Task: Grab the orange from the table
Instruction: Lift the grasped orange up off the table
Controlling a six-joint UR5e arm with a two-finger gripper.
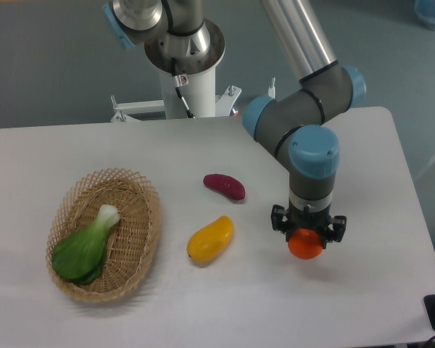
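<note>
The gripper [307, 239], pointing straight down at the lower right of the frame, is closed around the orange [305, 245], which bulges out beneath its black body over the table [362, 290]. To its left lie a yellow-orange fruit [210, 239] and, above that, a purple sweet potato [224, 185], while a wicker basket [141, 239] with a green leafy vegetable [83, 250] sits at lower left.
</note>
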